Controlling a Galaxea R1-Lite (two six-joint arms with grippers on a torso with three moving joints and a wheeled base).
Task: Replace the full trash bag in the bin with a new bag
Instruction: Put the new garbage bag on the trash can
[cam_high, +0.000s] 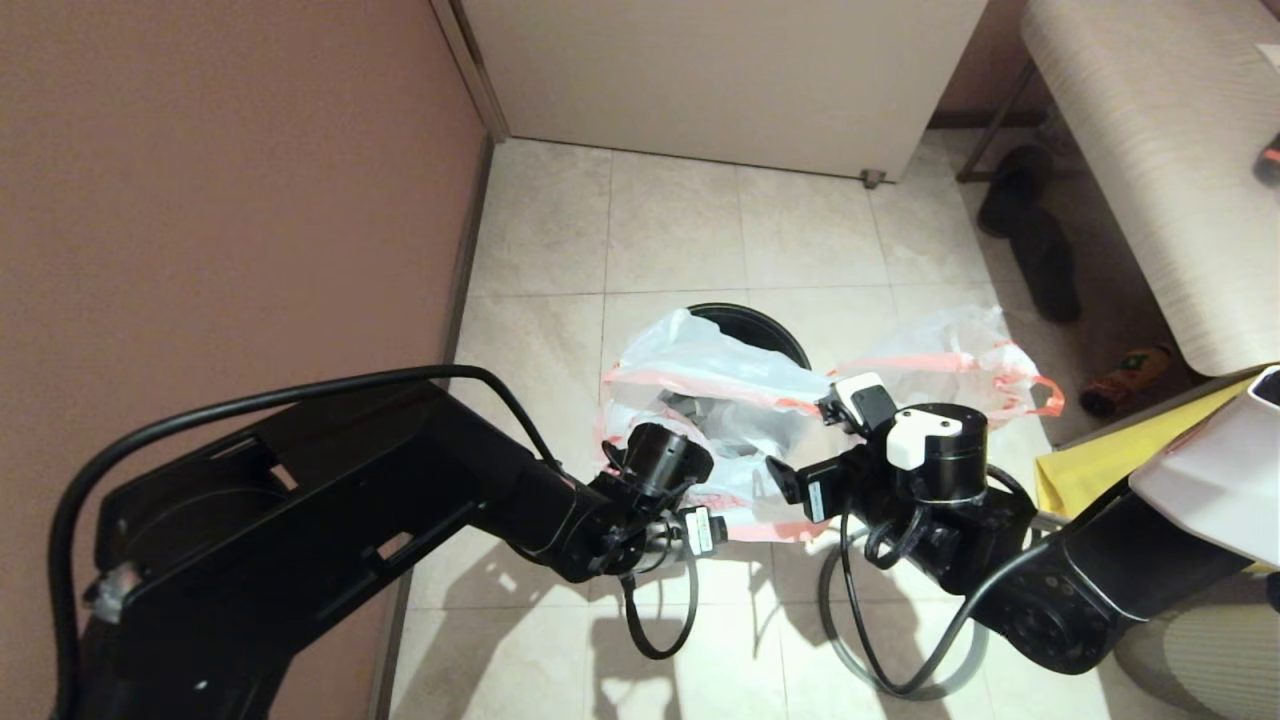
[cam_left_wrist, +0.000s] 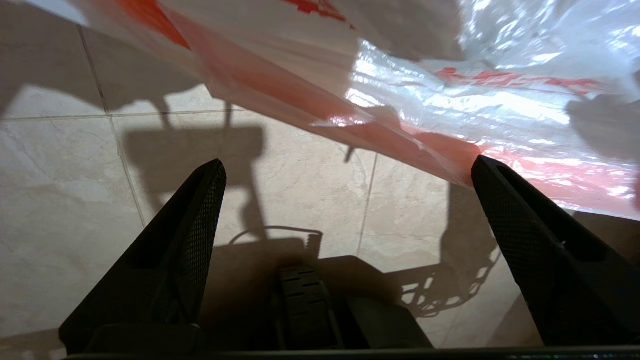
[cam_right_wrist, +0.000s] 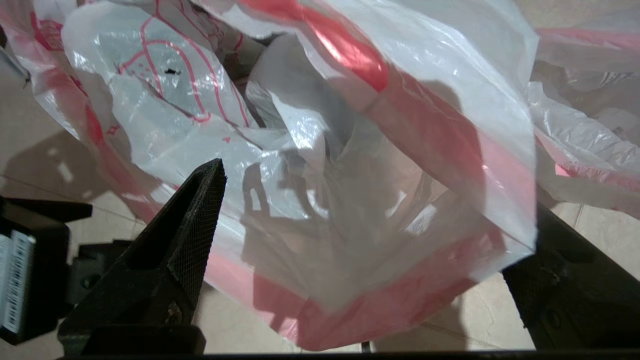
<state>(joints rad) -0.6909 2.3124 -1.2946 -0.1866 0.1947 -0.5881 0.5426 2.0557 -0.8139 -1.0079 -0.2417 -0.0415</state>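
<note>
Both grippers hover open-fingered at the new bag (cam_high: 700, 390) draped over the bin (cam_high: 750, 325): left gripper (cam_left_wrist: 345, 170), right gripper (cam_right_wrist: 370, 200). Each should pinch the pink rim band, then spread it evenly.

Between the spread jaws of the left gripper (cam_left_wrist: 347, 170) lies bare floor tile (cam_left_wrist: 300, 200); the new bag (cam_left_wrist: 450, 110) drapes just past the fingertips. The same film fills the right gripper (cam_right_wrist: 370, 210), its jaws wide, blocking the way ahead.
</note>
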